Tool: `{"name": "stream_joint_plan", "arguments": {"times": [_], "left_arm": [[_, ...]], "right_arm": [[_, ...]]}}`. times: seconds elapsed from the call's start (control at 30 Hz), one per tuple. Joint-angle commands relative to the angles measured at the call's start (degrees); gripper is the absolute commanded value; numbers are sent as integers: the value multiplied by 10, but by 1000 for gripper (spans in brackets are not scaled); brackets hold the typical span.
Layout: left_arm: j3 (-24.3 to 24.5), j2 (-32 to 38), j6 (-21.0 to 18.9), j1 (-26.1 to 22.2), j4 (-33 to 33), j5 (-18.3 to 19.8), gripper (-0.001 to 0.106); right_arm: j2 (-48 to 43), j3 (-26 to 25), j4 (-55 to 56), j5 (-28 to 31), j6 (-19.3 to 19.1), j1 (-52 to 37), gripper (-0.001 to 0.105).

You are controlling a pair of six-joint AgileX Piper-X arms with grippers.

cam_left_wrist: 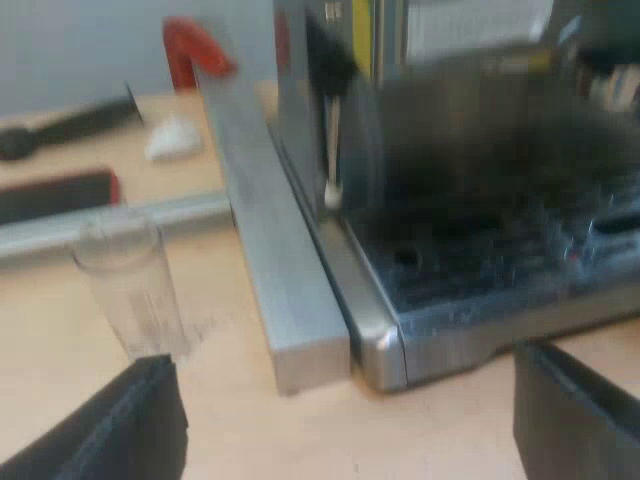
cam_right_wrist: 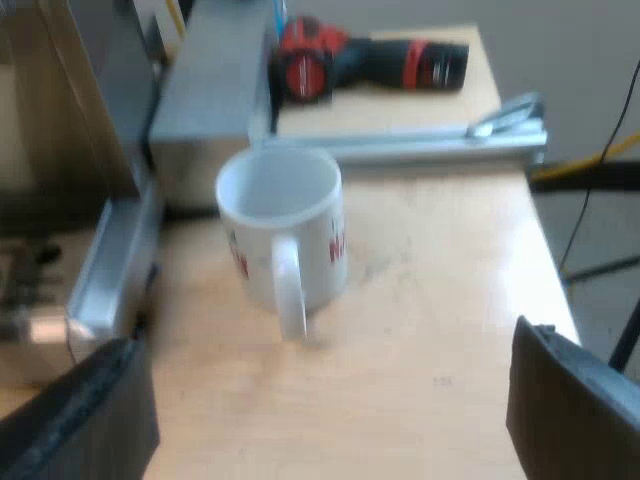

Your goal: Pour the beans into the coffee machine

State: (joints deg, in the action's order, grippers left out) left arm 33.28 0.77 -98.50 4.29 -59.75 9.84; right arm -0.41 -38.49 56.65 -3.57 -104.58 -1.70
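No lettering can be read anywhere; the white mug (cam_right_wrist: 285, 228) bears red print on its side, too blurred to make out. The espresso machine (cam_left_wrist: 470, 290) carries a yellow strip (cam_left_wrist: 362, 30) and a pale label (cam_left_wrist: 470, 25); both are illegible.

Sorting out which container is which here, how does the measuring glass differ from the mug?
The measuring glass is clear, while the mug is opaque white with red print. The measuring glass is a slim, tall cylinder with no handle, while the mug is squat and wide with a handle on its side. Both stand upright on the wooden table, and both look empty.
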Motion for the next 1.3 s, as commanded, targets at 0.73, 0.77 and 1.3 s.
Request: {"name": "stream_joint_plan", "arguments": {"times": [0.73, 0.77, 1.3], "left_arm": [[-57, 79, 11, 2, 50, -2, 70], [-57, 79, 11, 2, 50, -2, 70], [-57, 80, 15, 2, 49, -2, 70]], "right_arm": [[-26, 89, 11, -1, -7, 0, 74], [-26, 89, 11, -1, -7, 0, 74], [-26, 89, 11, -1, -7, 0, 74]]}}
